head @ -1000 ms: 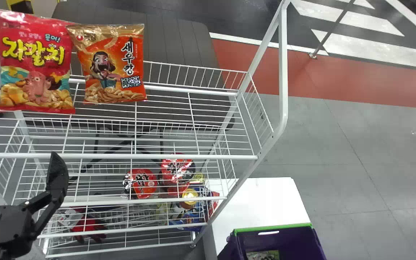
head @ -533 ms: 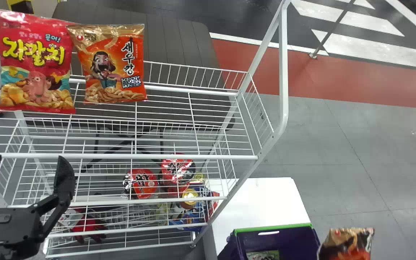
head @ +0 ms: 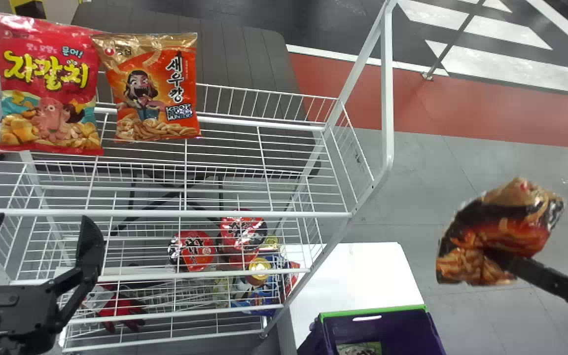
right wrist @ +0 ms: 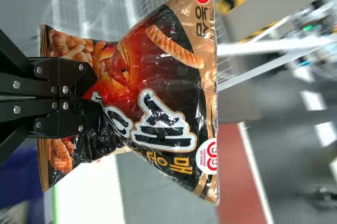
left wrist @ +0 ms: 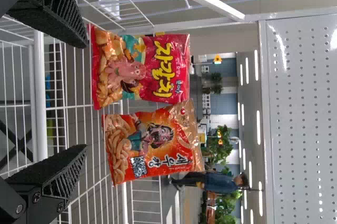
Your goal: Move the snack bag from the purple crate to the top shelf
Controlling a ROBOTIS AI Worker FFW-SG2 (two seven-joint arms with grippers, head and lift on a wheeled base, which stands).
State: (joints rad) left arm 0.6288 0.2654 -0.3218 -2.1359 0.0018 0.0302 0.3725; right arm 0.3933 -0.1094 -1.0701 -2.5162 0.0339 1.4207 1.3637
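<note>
My right gripper (head: pixel 503 259) hangs over the floor right of the rack, shut on a black and red snack bag (head: pixel 520 229). In the right wrist view that gripper (right wrist: pixel 92 98) pinches one end of the bag (right wrist: pixel 152 92), which is creased there. At the head view's lower left, my left gripper (head: pixel 32 241) stands open with nothing between its fingers; the left wrist view shows the same gripper (left wrist: pixel 81 95) open before the rack. The top shelf (head: pixel 264 214) is white wire. The purple crate (head: pixel 382 330) sits low, right of the rack.
A red snack bag (head: pixel 47 88) and an orange one (head: pixel 153 93) stand side by side at the top shelf's back left. Red-lidded cups (head: pixel 193 250) lie on a lower level. The rack's white side frame (head: pixel 386 98) rises on the right. A white table (head: pixel 353 276) adjoins the crate.
The right gripper and its bag came into the head view from the bottom right edge, rising and tilting. The left gripper shifted slightly right and down, staying open.
</note>
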